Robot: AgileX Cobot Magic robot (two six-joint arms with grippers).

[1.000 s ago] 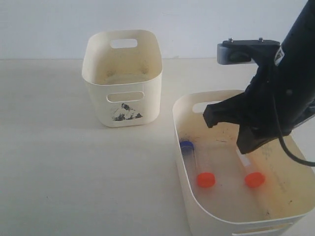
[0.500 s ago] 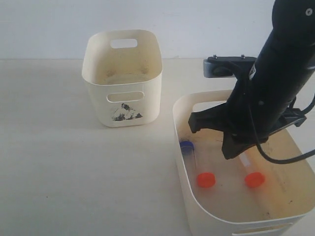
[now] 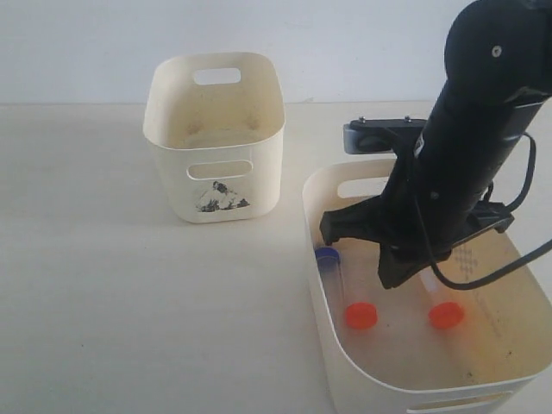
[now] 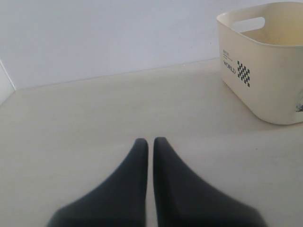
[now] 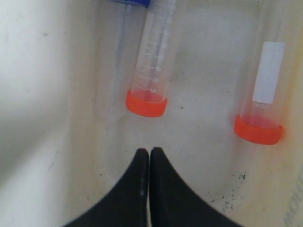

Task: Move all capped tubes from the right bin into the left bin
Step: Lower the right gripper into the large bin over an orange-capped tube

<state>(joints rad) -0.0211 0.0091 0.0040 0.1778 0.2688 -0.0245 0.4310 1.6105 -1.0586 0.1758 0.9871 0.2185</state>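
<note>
Since a second ago the right arm has swung across the right bin [image 3: 315, 293] toward the wall nearest the left bin [image 3: 168, 172], and has dipped lower. The tubes have not moved.

Right claw [image 5: 149, 151]: fingers pressed together, gripping nothing, tips just short of an orange cap.

Count inside the right bin, three capped tubes seen:
- one blue-capped tube [image 3: 328, 259], lying along that same wall
- one orange-capped tube [image 3: 361, 315] just beside it
- second orange-capped tube [image 3: 446, 315] well apart, with bare bin floor between

The arm hides part of the bin floor.

Left claw [image 4: 150, 142]: fingers together, empty, over bare desk [image 3: 129, 302].

Two bins, with open desk between the right bin and the left bin.
</note>
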